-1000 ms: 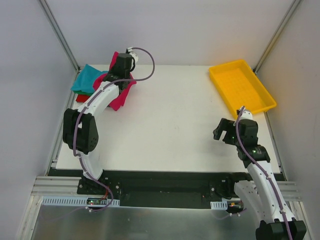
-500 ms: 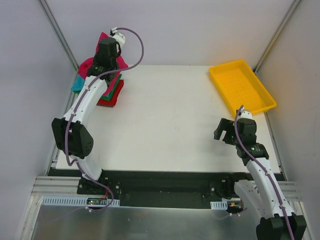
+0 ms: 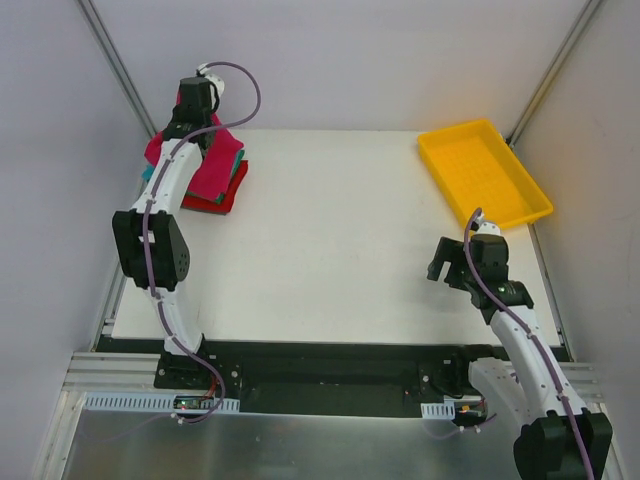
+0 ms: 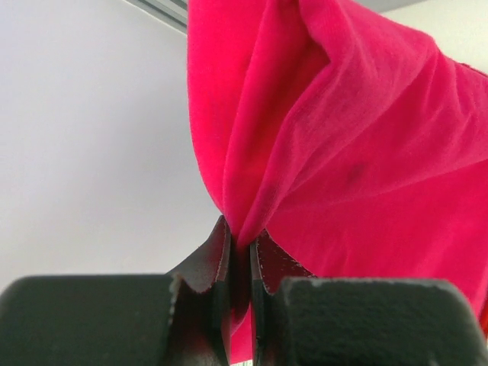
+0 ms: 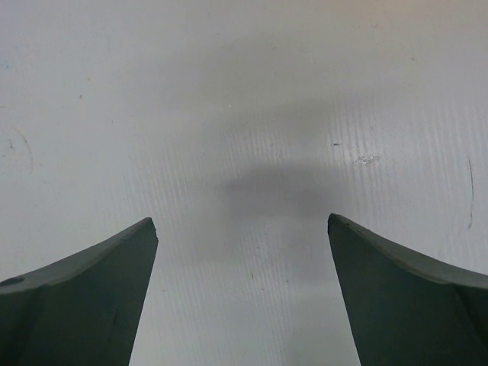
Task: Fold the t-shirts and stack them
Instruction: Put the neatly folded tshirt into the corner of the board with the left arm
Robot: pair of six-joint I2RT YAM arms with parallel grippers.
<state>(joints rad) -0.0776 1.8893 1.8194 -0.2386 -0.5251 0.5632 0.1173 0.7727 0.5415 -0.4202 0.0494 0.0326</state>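
Found the left hand pinched shut on a fold of the magenta-pink t-shirt, with the cloth caught between both fingers and bunched in soft folds just past the fingertips. Could not tell which part of the shirt was gripped. In the top view, saw that hand above the far left corner of the worktop, with the pink cloth trailing from it back toward the arm's base and draped over a pile of folded t-shirts. Made out three layers under the drape: a teal t-shirt peeking out on the wall side of the hand, a green t-shirt showing as a thin edge on the inner side, and a red t-shirt at the bottom (only its near edge showing).

Found the right hand spread wide with nothing between the fingers, only bare worktop straight ahead of them. Saw the yellow tray lying beyond that hand, close to it, and the whole pile far off to its left.
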